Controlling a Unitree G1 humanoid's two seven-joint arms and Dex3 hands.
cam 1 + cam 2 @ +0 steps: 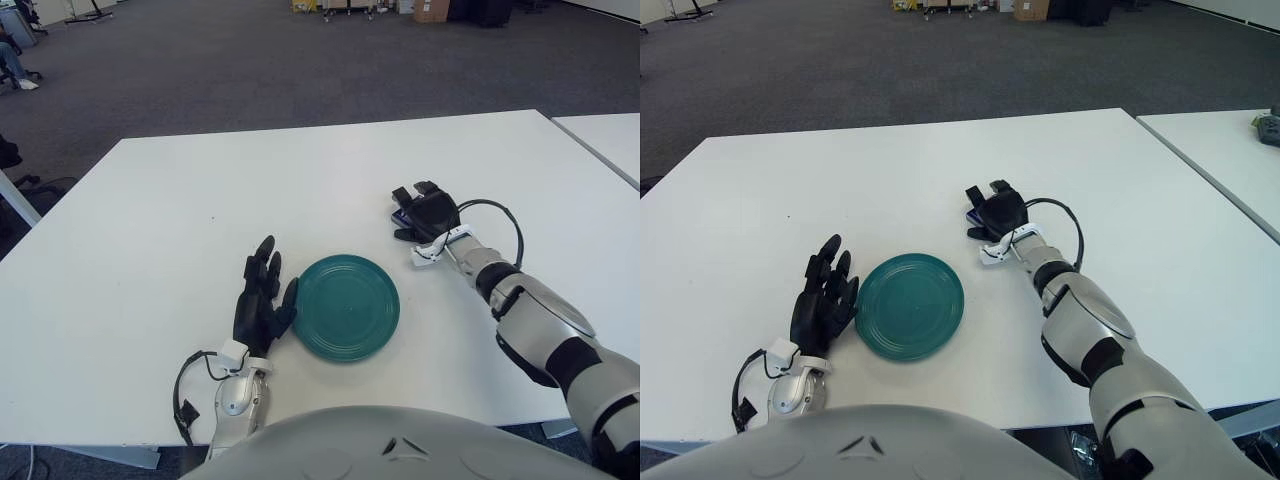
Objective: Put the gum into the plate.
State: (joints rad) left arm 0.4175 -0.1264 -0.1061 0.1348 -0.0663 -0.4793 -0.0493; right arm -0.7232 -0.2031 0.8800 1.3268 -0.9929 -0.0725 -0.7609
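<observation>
Gum (403,216), judged light and stiff, is covered by the right hand (428,214) beyond the plate (347,307); finger closure cannot be told. The left hand (262,300) is seen beside the plate.

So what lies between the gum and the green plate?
Only bare white table lies between the gum, under the right robot hand, and the plate; the left eye view shows it.
</observation>
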